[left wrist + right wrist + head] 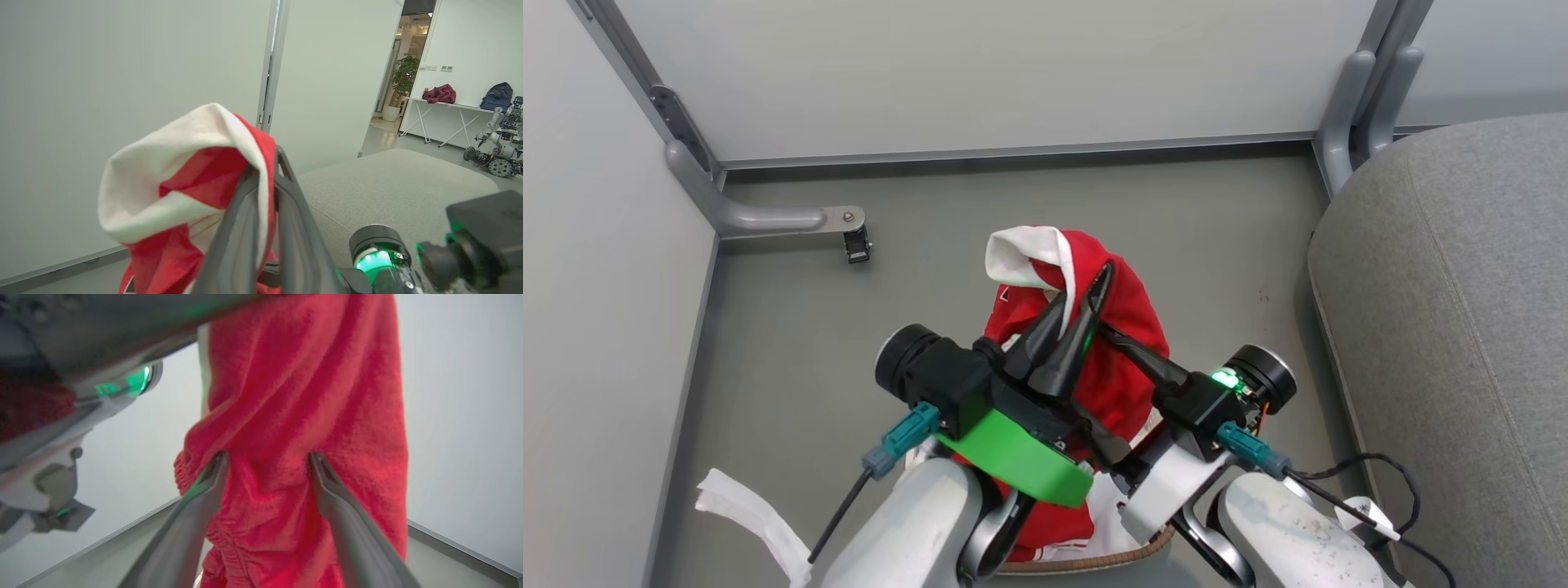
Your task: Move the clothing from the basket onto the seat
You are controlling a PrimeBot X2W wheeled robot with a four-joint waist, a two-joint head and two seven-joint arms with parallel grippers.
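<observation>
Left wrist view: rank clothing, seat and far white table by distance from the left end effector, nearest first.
1. clothing: pinched in the left end effector, draping to its left.
2. seat: grey cushion, to the right beyond the fingers.
3. white table: far right, against the back wall.

Two pale grey forearms (907, 531) carry black wrist housings (947, 376). The left hand (1085, 284) wears a bright green collar (1013, 457); teal plugs (903, 437) with black cables (837, 514) feed both wrists. The right hand (265, 455) shows a green light (1223, 378) at its base.

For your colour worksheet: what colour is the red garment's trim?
White trim; the left wrist view shows it best.
</observation>
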